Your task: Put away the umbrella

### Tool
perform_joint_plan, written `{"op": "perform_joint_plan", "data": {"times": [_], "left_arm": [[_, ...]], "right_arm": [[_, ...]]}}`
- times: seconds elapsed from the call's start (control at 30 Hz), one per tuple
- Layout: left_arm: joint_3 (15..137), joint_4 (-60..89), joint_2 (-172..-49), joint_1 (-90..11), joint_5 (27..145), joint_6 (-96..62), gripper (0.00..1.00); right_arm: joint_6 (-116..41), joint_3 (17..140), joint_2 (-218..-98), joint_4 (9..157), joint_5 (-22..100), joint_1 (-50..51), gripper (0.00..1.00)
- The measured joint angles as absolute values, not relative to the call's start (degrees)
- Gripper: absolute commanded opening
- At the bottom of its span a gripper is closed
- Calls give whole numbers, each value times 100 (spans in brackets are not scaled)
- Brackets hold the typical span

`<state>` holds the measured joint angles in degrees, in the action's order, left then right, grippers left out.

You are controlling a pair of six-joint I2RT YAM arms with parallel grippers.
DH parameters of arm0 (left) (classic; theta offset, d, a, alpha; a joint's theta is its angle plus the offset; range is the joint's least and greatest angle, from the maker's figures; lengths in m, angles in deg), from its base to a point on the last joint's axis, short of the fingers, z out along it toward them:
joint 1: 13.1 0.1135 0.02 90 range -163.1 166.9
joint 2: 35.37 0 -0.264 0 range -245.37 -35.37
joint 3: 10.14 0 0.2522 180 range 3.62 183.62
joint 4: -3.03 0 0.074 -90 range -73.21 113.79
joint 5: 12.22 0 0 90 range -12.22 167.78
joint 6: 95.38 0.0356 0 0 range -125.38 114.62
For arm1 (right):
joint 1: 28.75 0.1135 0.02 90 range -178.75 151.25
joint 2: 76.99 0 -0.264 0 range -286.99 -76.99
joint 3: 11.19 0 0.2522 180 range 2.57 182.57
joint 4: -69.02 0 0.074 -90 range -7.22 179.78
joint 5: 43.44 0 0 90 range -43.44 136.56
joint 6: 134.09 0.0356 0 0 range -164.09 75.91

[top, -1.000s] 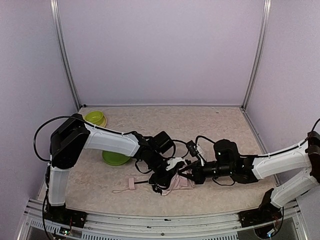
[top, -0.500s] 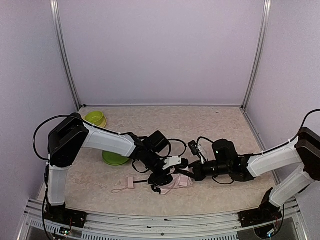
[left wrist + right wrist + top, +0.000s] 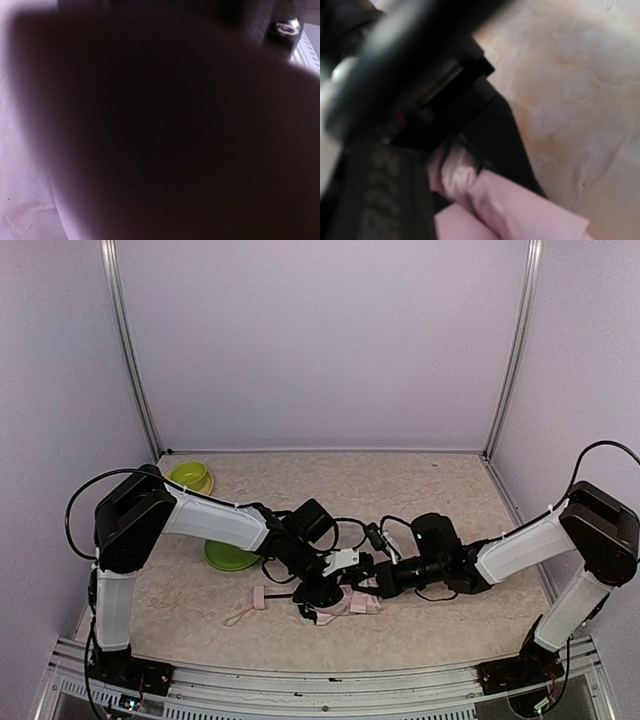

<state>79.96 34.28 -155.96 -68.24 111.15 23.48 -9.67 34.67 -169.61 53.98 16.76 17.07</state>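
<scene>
The umbrella (image 3: pixel 345 603) lies as a crumpled pale pink bundle with black lining at the table's front middle. Its small pink handle (image 3: pixel 260 597) and strap (image 3: pixel 237 618) stick out to the left. My left gripper (image 3: pixel 322 592) is pressed down on the bundle's left part and looks shut on it. The left wrist view is almost fully dark, blocked at close range. My right gripper (image 3: pixel 368 582) is pushed into the bundle from the right. The right wrist view shows pink fabric (image 3: pixel 520 210) right at the camera and the left gripper's black body (image 3: pixel 445 95). The right gripper's own fingers are hidden.
A green plate (image 3: pixel 230 557) lies just left of and behind the left arm's wrist. A green bowl (image 3: pixel 190 476) stands at the back left corner. Black cables loop between the two wrists above the umbrella. Walls close in the back and both sides.
The left gripper and the umbrella have stayed almost in place. The right arm has stretched further in. The handle and strap have slid a little away from the front edge.
</scene>
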Motion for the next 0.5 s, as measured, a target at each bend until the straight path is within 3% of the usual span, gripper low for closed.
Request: {"op": "perform_joint_plan", "data": {"times": [0.13,0.5], "left_arm": [[7996,3417,-15596,-6826,11167,2431,44],[7499,2596,-15406,-6839,10793,2475,69]], "right_arm": [[-790,3467,-16990,5287,1405,1583,0],[-836,3788,-17553,5191,1538,1471,0]]}}
